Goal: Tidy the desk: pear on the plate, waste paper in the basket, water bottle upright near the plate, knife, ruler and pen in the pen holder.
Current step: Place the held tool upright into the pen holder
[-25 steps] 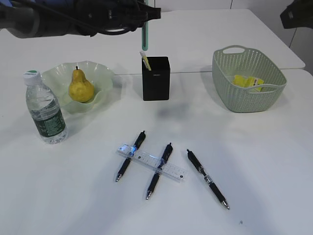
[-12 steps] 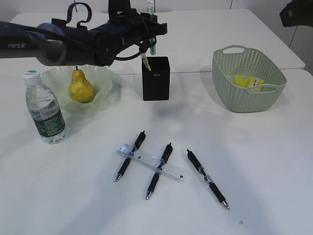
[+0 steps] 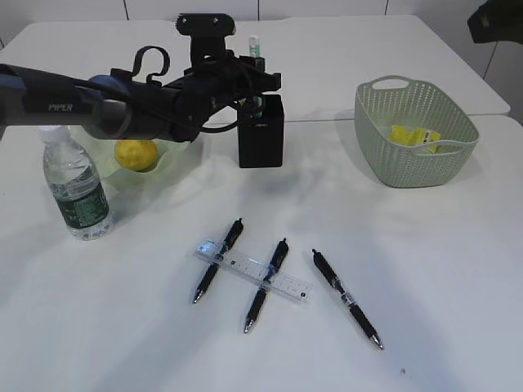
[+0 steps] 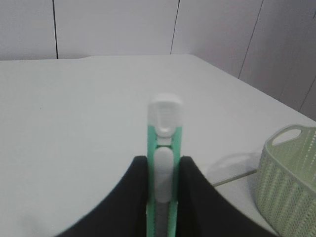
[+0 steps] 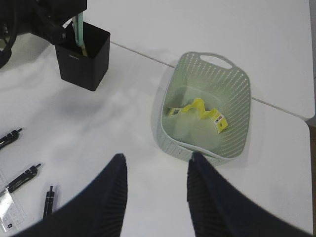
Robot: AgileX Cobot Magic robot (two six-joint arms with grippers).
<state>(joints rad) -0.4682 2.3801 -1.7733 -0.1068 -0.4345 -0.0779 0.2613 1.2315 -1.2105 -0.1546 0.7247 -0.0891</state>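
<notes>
My left gripper point(image 3: 255, 88) is shut on a green and white knife point(image 4: 165, 133) and holds it upright, its lower end down inside the black pen holder point(image 3: 261, 135). The yellow pear point(image 3: 136, 153) lies on the wavy glass plate point(image 3: 173, 162), half hidden behind the left arm. Beside the plate the water bottle point(image 3: 75, 192) stands upright. A clear ruler point(image 3: 255, 272) lies across two pens point(image 3: 218, 260) point(image 3: 266, 283), and a third pen point(image 3: 346, 298) is to their right. Yellow waste paper point(image 5: 195, 109) lies in the basket point(image 5: 182, 143). My right gripper point(image 5: 155, 160) hangs open and empty above the table near the basket.
The left arm stretches across the back left of the table above the plate. A seam between two tabletops runs behind the pen holder point(image 5: 81, 61) and the basket point(image 3: 409, 167). A dark part of the right arm point(image 3: 494, 20) shows at the top right.
The left arm has come down and the knife has sunk into the pen holder. The arm now hides the top of the pear. The right gripper has stayed put.
</notes>
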